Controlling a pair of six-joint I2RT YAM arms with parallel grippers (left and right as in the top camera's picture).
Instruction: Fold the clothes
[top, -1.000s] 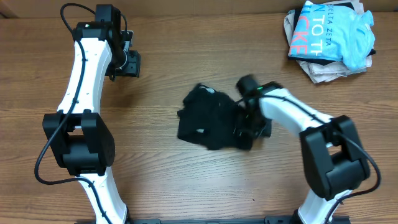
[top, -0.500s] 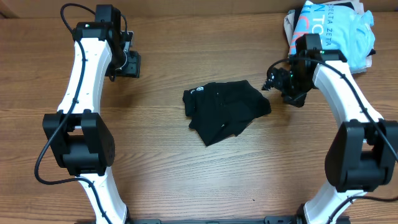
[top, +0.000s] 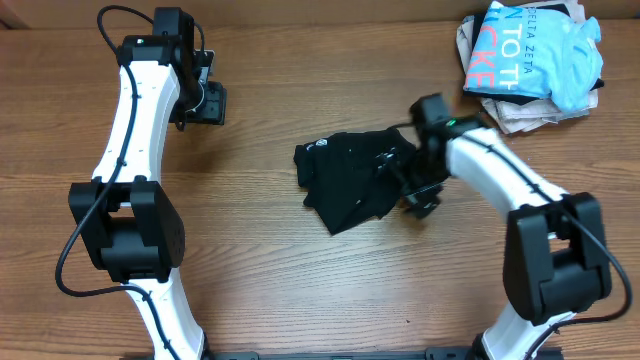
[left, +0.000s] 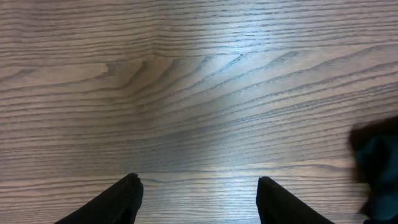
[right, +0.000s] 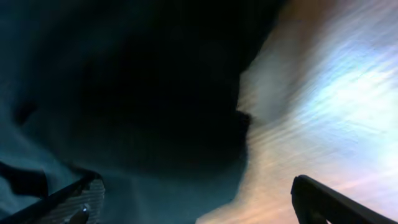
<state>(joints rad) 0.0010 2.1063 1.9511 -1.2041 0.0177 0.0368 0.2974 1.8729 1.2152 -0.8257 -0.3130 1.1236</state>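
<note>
- Mostly, the right wrist view is giving blur: the black garment (right: 124, 93) is filling its left part as one dark mass with no folds readable, and the table (right: 336, 93) is smearing into pale streaks on the right.
- The right gripper (right: 193, 205) is being cut off at the bottom edge of that view. Its fingers (right: 68, 199) are standing wide apart and gripping nothing, with the cloth's edge lying under the gap.
- From overhead, that gripper is blending into the dark cloth at the garment's right edge, so its tips are hard to pick out.
- A dark blurred shape (left: 376, 168) is poking in at the right edge of the left wrist view; what it is cannot be told.
- The left gripper (left: 202, 193) is showing only its two tips, spread open over bare wood.
- The right arm (top: 490, 170) is reaching from the near right toward the centre, its forearm slanting left.
- The left arm (top: 135, 100) is stretching toward the far left, well apart from the garment.
- The garment is lying crumpled at the table's middle.
- A pile of clothes (top: 530, 60) is sitting at the far right, partly clipped by the top edge.
</note>
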